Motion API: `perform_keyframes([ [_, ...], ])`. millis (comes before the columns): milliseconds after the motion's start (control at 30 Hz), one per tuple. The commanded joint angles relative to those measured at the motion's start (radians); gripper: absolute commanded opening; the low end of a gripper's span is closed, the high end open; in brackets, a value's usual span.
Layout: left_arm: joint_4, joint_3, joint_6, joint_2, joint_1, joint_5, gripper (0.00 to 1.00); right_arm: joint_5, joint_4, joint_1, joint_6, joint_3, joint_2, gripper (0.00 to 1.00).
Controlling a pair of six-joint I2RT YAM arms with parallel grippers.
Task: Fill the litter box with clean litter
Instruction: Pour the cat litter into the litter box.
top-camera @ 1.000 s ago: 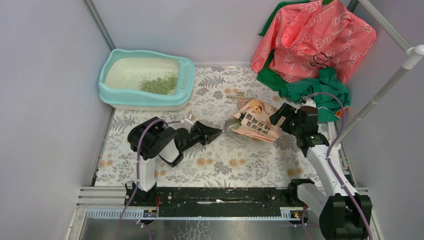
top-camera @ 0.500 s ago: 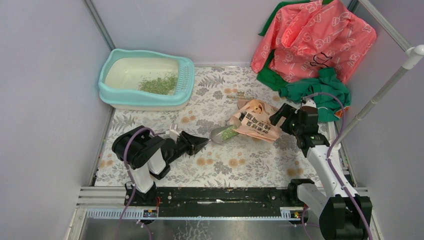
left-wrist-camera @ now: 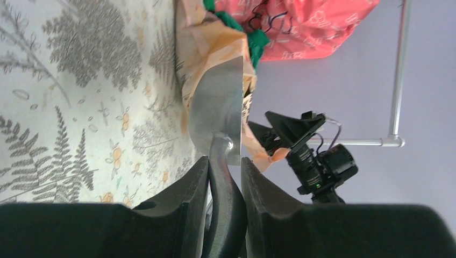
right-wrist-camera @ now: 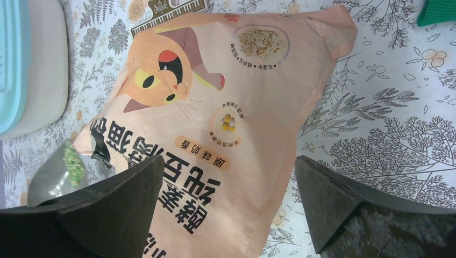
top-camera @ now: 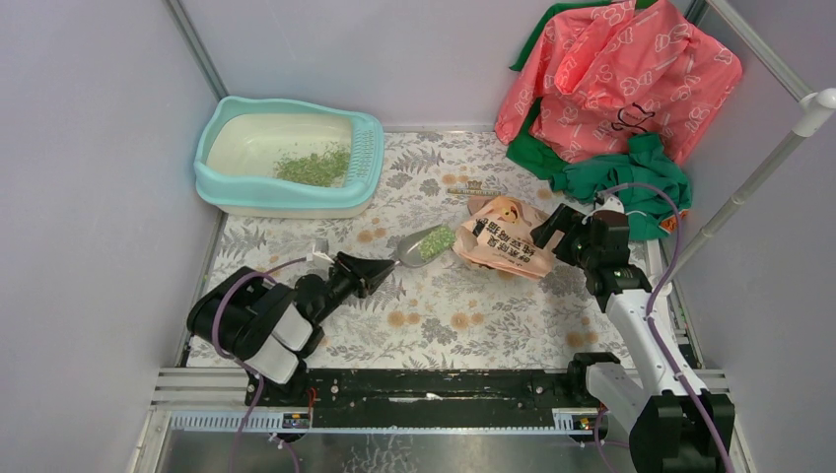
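Note:
The turquoise litter box (top-camera: 212, 182) with its cream pan stands at the back left, its edge also in the right wrist view (right-wrist-camera: 13, 64). A patch of green clean litter (top-camera: 313, 166) lies in it. My left gripper (top-camera: 380, 268) (left-wrist-camera: 225, 166) is shut on the dark handle of a grey scoop (top-camera: 412, 248) (left-wrist-camera: 218, 105). The scoop carries a heap of green litter (top-camera: 437, 240) (right-wrist-camera: 72, 158) just left of the pink-orange bag (top-camera: 503, 241) (right-wrist-camera: 226, 97). My right gripper (top-camera: 552, 229) (right-wrist-camera: 227, 161) hangs open over the bag's right end, gripping nothing.
A red printed cloth (top-camera: 616, 69) and a green cloth (top-camera: 631, 172) are piled at the back right. A metal pole (top-camera: 749, 192) slants along the right wall. A small printed card (top-camera: 475, 187) lies behind the bag. Grey walls close in left and back.
My left arm has pulled back to the left, drawing the scoop out of the bag's mouth with a load of green litter. The right arm has not moved.

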Motion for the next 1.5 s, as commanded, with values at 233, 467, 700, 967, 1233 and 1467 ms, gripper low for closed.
perform_keyframes([
  [233, -0.249, 0.039, 0.016, -0.353, 0.176, 0.117, 0.0, -0.024, 0.014, -0.003, -0.005, 0.03, -0.023, 1.0],
  [467, -0.626, 0.249, 0.102, -0.545, 0.351, 0.177, 0.0, -0.032, 0.014, -0.002, -0.007, 0.024, -0.027, 1.0],
  [700, -0.707, 0.433, 0.128, -0.488, 0.571, 0.264, 0.0, -0.042, 0.016, -0.003, -0.005, 0.019, -0.03, 1.0],
  [967, -1.072, 0.672, 0.4, -0.476, 0.674, 0.149, 0.0, -0.062, 0.029, -0.003, 0.003, 0.012, -0.032, 1.0],
  [1233, -1.439, 0.892, 0.686, -0.455, 0.671, -0.118, 0.0, -0.093, 0.062, -0.002, 0.014, -0.01, -0.022, 1.0],
  [1467, -1.577, 1.043, 0.864, -0.354, 0.617, -0.333, 0.0, -0.103, 0.071, -0.003, 0.011, -0.012, -0.015, 1.0],
])
